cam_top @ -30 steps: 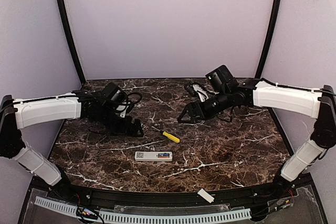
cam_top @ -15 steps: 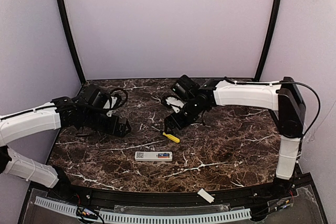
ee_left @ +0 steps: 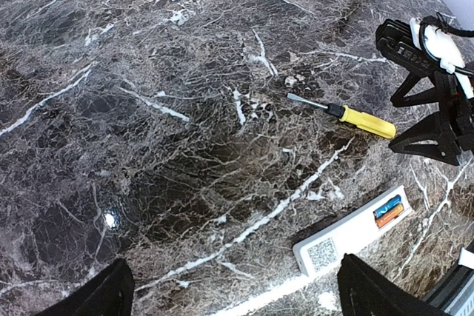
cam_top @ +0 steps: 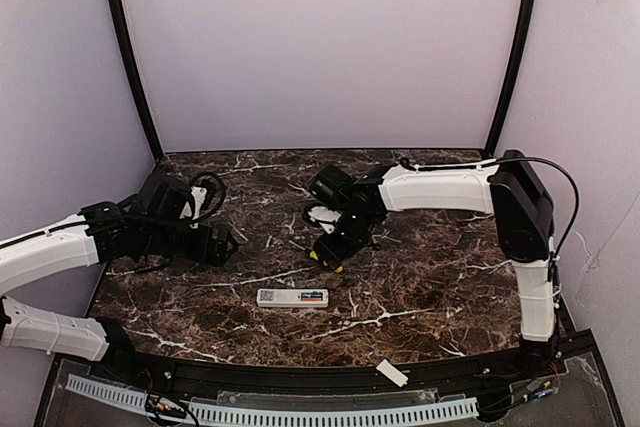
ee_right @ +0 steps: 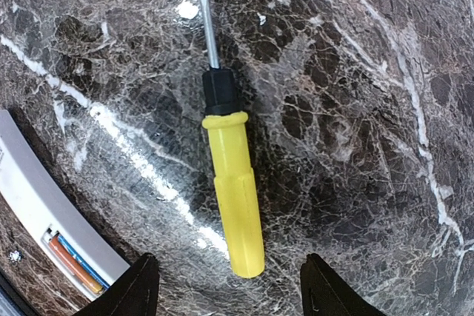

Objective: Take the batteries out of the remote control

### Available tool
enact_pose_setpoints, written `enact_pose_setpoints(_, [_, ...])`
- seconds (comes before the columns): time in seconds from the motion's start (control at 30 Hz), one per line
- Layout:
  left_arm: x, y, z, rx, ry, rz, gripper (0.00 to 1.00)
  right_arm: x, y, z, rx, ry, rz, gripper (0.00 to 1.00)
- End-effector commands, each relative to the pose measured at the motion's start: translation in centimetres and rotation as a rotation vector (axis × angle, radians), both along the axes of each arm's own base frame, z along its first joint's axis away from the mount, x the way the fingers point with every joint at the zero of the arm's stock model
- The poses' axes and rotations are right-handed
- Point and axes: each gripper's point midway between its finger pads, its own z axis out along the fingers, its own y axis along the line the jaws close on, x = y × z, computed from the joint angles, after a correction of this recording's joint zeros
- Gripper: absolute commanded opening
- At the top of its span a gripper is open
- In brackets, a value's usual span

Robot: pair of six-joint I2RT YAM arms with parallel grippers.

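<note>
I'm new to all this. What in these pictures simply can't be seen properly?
- Top view: yellow-handled screwdriver, mostly covered by the right hand.
- Right wrist view: slim white plastic remote control, cut off by the left edge.
- Top view: thin orange and blue batteries, too small to tell apart.
- Left wrist view: left hand, only fingertips show at the bottom edge.

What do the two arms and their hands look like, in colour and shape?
The left arm and right arm have white shells with black joints. The left hand and right hand are black and two-fingered. A thin black cable loops beside the right arm.
</note>
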Motion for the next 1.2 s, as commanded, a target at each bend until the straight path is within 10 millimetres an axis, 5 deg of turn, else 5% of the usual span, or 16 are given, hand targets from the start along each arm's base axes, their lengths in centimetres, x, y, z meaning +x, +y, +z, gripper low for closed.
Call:
enact_pose_setpoints(0.0, [0.2, 0.3, 0.1, -0.022, -0.025, 0.021, 0.96, 0.1, -0.1, -0.8, -0.053, -0.018, 0.016, 0.62])
enact_pose_setpoints(0.83, [0.0, 0.2, 0.3, -0.040, -0.022, 0.021, 0.95, 0.3, 0.2, -3.8, -0.144, -0.042, 0.047, 0.29])
enact_pose_setpoints(1.17, [0.1, -0.2, 1.6, -0.056, -0.037, 0.000, 0.94, 1.3, 0.9, -0.2, -0.060, -0.139, 0.053, 0.06])
